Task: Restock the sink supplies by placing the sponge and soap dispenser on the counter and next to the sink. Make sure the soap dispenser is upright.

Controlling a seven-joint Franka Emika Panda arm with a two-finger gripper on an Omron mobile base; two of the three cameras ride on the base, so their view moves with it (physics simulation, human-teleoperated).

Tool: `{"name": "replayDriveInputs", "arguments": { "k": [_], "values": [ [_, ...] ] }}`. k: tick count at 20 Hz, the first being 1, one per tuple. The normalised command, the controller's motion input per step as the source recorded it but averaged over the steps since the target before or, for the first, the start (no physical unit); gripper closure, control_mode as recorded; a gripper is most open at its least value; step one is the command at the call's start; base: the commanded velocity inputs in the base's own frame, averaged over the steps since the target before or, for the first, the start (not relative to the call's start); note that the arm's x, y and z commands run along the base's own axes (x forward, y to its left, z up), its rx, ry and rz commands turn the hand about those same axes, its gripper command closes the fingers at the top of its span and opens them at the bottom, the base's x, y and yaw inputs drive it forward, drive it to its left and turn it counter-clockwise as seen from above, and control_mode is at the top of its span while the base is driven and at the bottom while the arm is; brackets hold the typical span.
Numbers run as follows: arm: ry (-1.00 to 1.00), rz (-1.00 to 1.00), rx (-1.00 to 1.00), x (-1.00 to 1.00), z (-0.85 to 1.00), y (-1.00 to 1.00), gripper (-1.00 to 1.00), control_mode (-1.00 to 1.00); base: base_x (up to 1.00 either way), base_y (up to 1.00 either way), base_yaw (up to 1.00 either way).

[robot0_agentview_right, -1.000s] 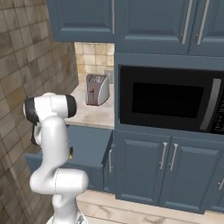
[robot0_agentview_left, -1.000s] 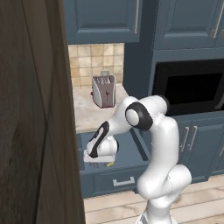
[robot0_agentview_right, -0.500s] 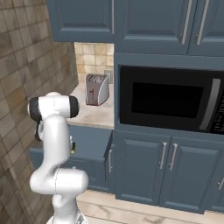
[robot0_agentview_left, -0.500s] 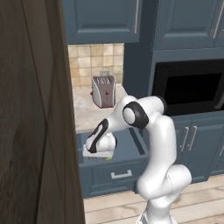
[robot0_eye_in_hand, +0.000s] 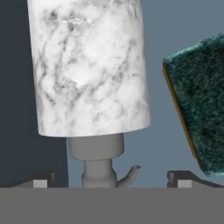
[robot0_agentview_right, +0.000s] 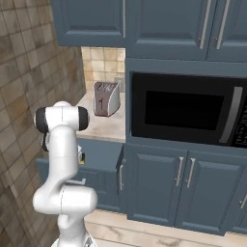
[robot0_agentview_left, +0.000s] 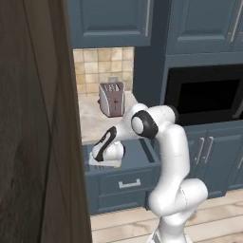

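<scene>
- While my gripper [robot0_agentview_left: 105,159] reaches down into the open drawer [robot0_agentview_left: 142,153], its jaws stand spread wide and grasp nothing.
- Between my fingertips [robot0_eye_in_hand: 40,182], in the hand view, the soap dispenser [robot0_eye_in_hand: 89,70] lies with its pump end toward me; its body is white and grey-marbled, its neck and spout grey.
- I cannot tell whether my fingers touch the bottle; gaps show on both sides of the neck.
- Just right of the dispenser in the hand view lies the sponge [robot0_eye_in_hand: 199,100], dark green scouring face toward me, a yellow edge showing along its left side. It sits apart from the bottle, tilted in that view.
- Both things rest on the blue floor of the drawer; a dark wall shows at the left of the hand view.
- From the left base view, a bit of yellow shows just below and to the right of my gripper.
- Beyond the drawer, the counter [robot0_agentview_left: 92,121] of beige marbled stone runs to the tiled back wall, and a silver toaster [robot0_agentview_left: 112,98] stands on it, well apart from my hand.
- To the right, a black microwave [robot0_agentview_right: 185,112] is built into the blue cabinets [robot0_agentview_right: 159,183].
</scene>
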Motion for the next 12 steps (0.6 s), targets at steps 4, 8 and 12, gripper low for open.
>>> {"name": "replayDriveInputs", "arguments": {
  "k": [4,8,12],
  "values": [
    [-0.01,0.00,0.00,-0.42,-0.17,0.00,-1.00,-1.00,0.00,0.00,0.00],
    [-0.02,0.00,0.00,-0.35,-0.14,0.00,-1.00,-1.00,0.00,0.00,0.00],
    [0.00,0.00,0.00,-0.08,-0.28,0.03,-1.00,-1.00,0.00,0.00,0.00]
  ]
}}
